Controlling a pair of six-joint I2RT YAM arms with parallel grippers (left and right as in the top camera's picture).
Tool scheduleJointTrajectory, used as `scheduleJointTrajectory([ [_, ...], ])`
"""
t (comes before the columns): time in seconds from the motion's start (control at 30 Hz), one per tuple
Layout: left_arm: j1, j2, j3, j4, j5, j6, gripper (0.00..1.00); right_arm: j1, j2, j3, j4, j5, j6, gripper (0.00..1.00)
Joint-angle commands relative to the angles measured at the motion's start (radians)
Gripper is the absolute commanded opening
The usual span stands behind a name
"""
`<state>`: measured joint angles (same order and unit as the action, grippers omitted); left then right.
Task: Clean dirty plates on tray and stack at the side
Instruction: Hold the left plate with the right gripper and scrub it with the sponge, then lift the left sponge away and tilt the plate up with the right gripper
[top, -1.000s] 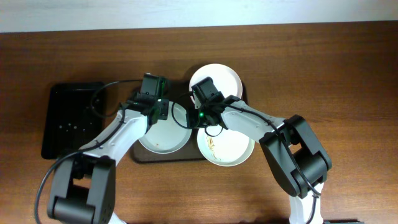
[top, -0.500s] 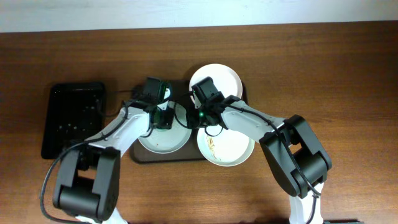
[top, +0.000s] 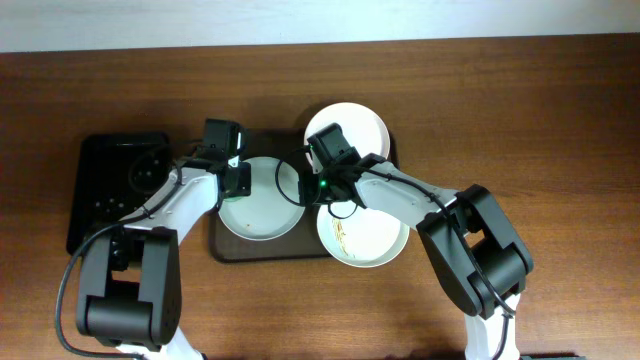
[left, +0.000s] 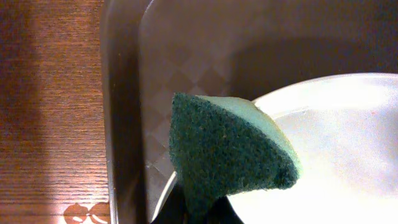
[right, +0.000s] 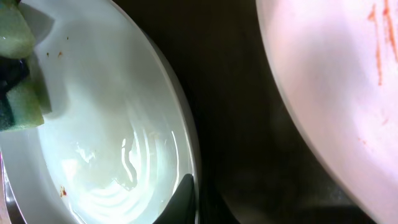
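Observation:
Three white plates lie on the dark brown tray (top: 222, 247). The left plate (top: 265, 205) is wet and has a few brown specks. My left gripper (top: 236, 178) is shut on a green sponge (left: 224, 149), which sits over this plate's left rim (left: 323, 149). My right gripper (top: 308, 188) is shut on the same plate's right rim (right: 106, 124), one finger (right: 182, 200) inside the rim. The far plate (top: 350, 125) looks clean. The near right plate (top: 365, 238) has orange smears and also shows in the right wrist view (right: 323, 81).
A smaller glossy black tray (top: 112, 195) lies on the wooden table to the left of the brown tray. The brown tray's raised left rim (left: 121, 93) is right beside the sponge. Only the right arm reaches over the tray's middle.
My left gripper has moved the sponge leftward across the left plate, from its upper middle to its left rim. The right arm has not moved.

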<state>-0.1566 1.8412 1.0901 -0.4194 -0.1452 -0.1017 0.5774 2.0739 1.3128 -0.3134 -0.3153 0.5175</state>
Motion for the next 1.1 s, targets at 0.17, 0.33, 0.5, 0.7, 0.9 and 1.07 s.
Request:
scheduleJointTrajectory([
  [0.17, 0.002, -0.005, 0.169, -0.206, 0.264, 0.188, 0.01, -0.003, 0.008, 0.007, -0.01, 0.0, -0.011, 0.04],
  [0.33, 0.002, 0.07, 0.167, -0.206, 0.321, 0.311, 0.0, -0.003, 0.008, 0.007, -0.01, -0.003, -0.011, 0.04],
  [0.5, 0.003, 0.161, 0.167, -0.228, 0.309, 0.291, 0.0, -0.003, 0.008, 0.007, -0.011, -0.003, -0.011, 0.04],
  [0.7, 0.023, 0.161, 0.235, -0.441, 0.174, 0.114, 0.0, -0.003, 0.008, 0.007, -0.011, -0.007, -0.011, 0.04],
  [0.9, 0.023, 0.161, 0.475, -0.805, 0.192, 0.06, 0.01, -0.003, 0.008, 0.007, -0.011, -0.014, -0.011, 0.04],
  [1.07, 0.036, 0.161, 0.872, -1.048, 0.235, 0.061, 0.01, -0.003, -0.007, 0.01, -0.011, -0.041, -0.019, 0.04],
])
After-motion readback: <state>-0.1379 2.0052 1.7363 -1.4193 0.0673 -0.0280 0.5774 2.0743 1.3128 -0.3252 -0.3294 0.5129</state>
